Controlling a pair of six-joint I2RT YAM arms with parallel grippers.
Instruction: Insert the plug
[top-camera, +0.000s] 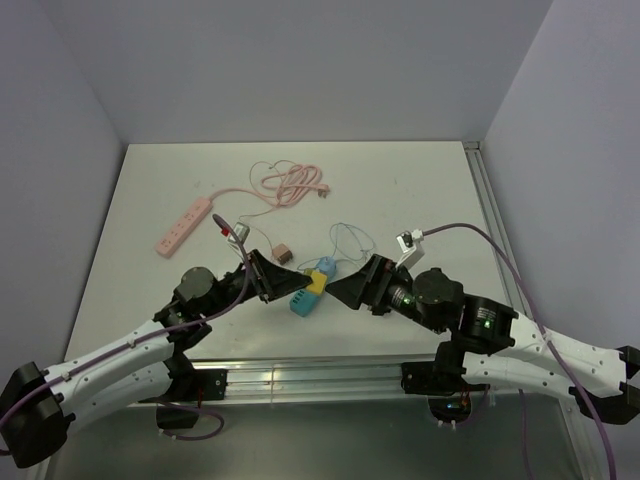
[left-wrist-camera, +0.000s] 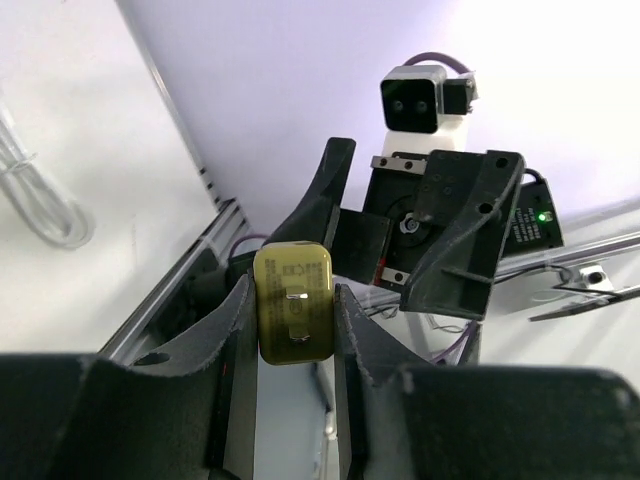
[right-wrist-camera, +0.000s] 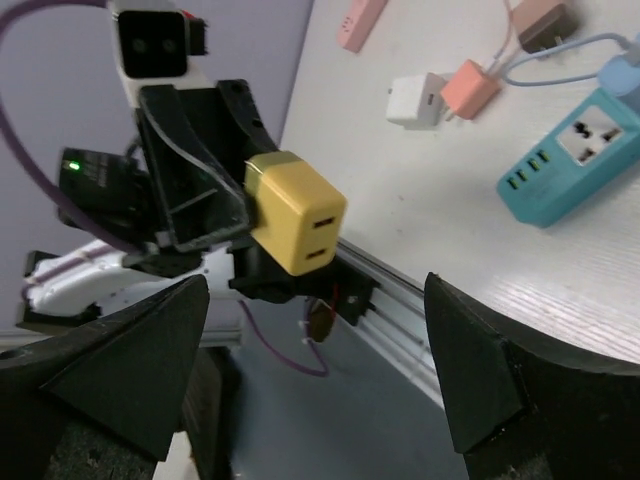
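Observation:
The plug (left-wrist-camera: 292, 305) is a yellow block adapter with two metal prongs, and my left gripper (left-wrist-camera: 292, 292) is shut on its sides. In the right wrist view the plug (right-wrist-camera: 295, 212) hangs in the air with its two USB slots facing that camera. From above, the plug (top-camera: 316, 283) sits between both grippers, just over the teal power strip (top-camera: 301, 303). My right gripper (right-wrist-camera: 310, 370) is open and empty, a short way from the plug. The teal power strip (right-wrist-camera: 575, 160) lies flat on the table with a socket facing up.
A pink power strip (top-camera: 186, 227) and its coiled pink cable (top-camera: 290, 185) lie at the back left. A brown adapter (top-camera: 284, 254), a white adapter (right-wrist-camera: 418, 100), a salmon adapter (right-wrist-camera: 470, 88) and a blue plug (top-camera: 327, 266) on thin wire lie near the teal strip.

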